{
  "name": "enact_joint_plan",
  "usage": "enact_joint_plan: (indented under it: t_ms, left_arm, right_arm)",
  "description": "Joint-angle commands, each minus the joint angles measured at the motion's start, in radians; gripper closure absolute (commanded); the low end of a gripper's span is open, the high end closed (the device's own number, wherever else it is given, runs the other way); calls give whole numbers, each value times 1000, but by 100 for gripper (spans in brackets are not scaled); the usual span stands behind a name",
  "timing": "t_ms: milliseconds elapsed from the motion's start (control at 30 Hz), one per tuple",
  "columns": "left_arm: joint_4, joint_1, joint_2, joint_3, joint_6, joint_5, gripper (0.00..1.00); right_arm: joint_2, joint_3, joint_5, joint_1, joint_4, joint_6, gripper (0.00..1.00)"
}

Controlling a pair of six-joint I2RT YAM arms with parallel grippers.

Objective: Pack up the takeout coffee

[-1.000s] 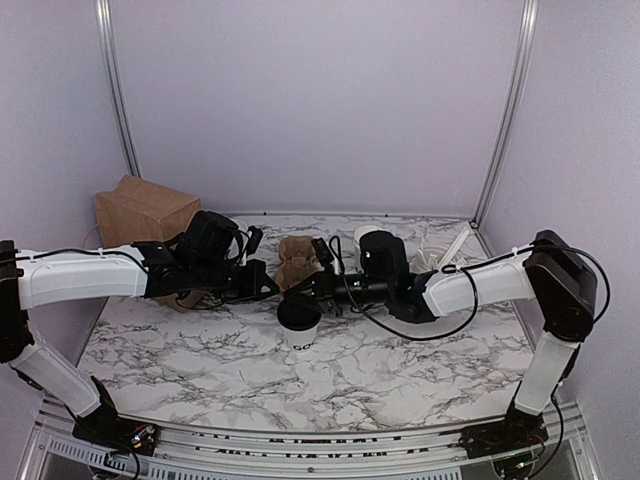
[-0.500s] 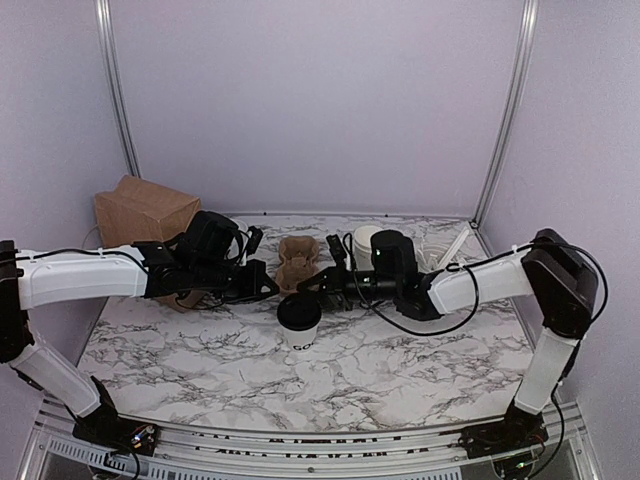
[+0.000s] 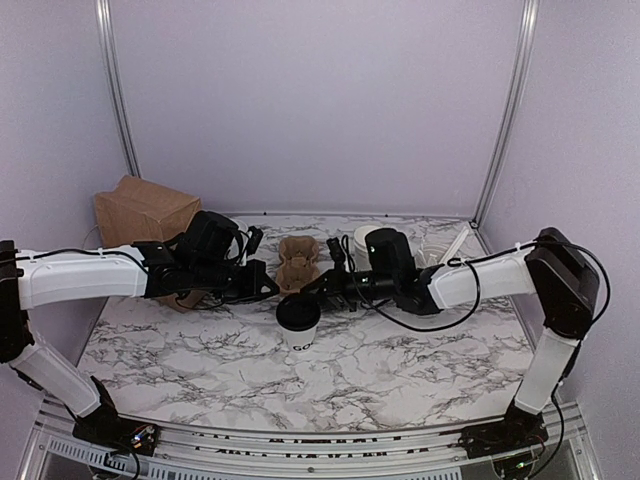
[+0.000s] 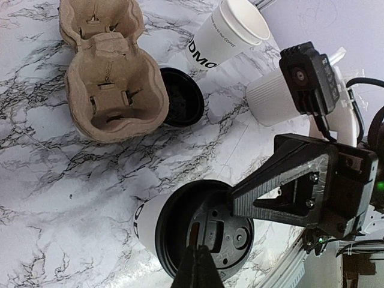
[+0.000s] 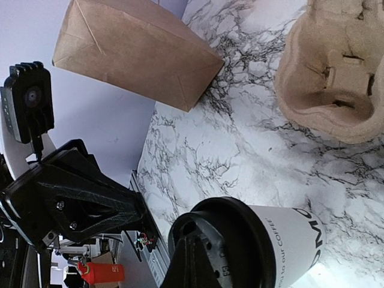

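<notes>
**Operator:** Where is the coffee sitting?

**Spotter:** Your takeout coffee point(image 3: 299, 324) stands upright on the marble tabletop point(image 3: 400, 370), about mid-table, with its black lid on and the dark lettering facing the near edge. It is not in anything. The brown pulp cup carrier point(image 3: 297, 262) lies just behind it, apart from it.

**Operator:** And my grippers?

**Spotter:** Your left gripper point(image 3: 268, 288) comes in from the left and your right gripper point(image 3: 306, 287) from the right. Their tips are close together, above the back rim of the lid. Both have their fingers pressed together with nothing between them. Your left wrist view looks slantwise at the lid past the joined fingers. Whether either tip touches the lid, I cannot tell.

**Operator:** What else is near?

**Spotter:** A loose black lid point(image 4: 180, 96) lies just beside the carrier, with a lidless white cup point(image 4: 231, 33) beyond it. A brown paper bag point(image 3: 143, 210) sits at the back left corner.
</notes>
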Motion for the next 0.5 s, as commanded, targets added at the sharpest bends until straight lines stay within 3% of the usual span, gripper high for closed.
enact_joint_plan:
  t_ms: [0,233,400,467]
  left_arm:
    - [-14,0,-24,14,4,12,100]
    - [-15,6,-80,-6,18,-49,100]
    - [-14,12,-140,-41,41,-133,85]
    - [-15,15,-165,-53,49,-157,76]
  right_arm:
    - [-84,120,63,14,-200,-137,95]
    - [-166,292,377,97,-555,-440,63]
    - [-184,362,606,185,-682,-580,36]
    - [-194,365,664,213,-698,-615,21]
